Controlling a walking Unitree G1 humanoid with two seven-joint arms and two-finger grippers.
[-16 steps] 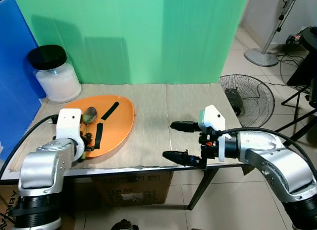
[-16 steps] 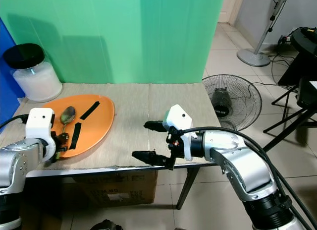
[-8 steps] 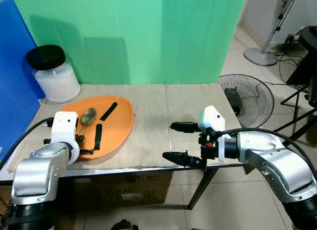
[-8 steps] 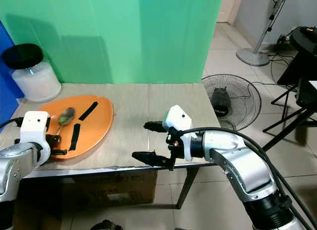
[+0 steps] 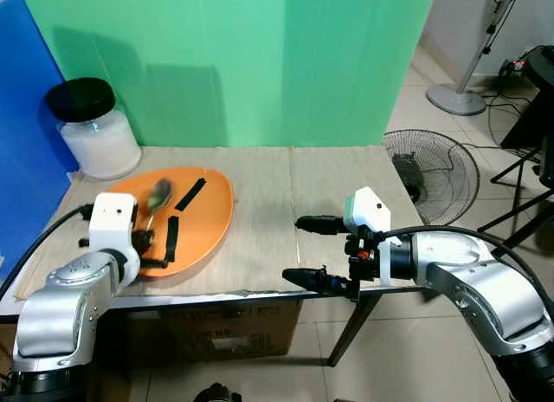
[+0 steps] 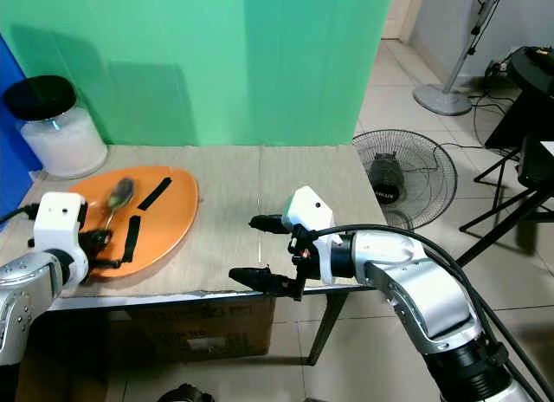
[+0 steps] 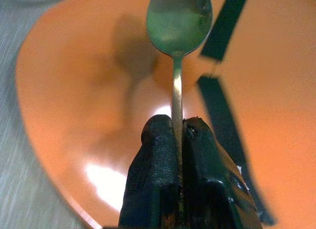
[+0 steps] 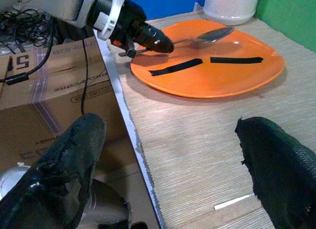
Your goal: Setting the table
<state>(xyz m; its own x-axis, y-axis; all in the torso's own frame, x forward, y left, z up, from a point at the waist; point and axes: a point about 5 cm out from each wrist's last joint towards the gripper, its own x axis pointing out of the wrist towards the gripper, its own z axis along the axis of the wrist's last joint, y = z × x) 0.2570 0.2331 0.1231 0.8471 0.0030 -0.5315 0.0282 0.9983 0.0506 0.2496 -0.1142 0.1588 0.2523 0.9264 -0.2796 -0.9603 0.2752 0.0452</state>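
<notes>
Spoon (image 7: 178, 21) is pinched in the left hand (image 7: 178, 140) just above the orange plate (image 5: 206, 213), not yet laid beside it, while the right hand (image 5: 310, 250) waits spread apart.

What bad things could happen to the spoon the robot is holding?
The left end effector pinches only the thin handle of the spoon, so it might twist or slip and drop back onto the orange plate. The plate's near edge sits close to the table edge, so a bump from that arm could nudge it off. The right end effector hangs open over the table edge, not placed to catch anything.
</notes>
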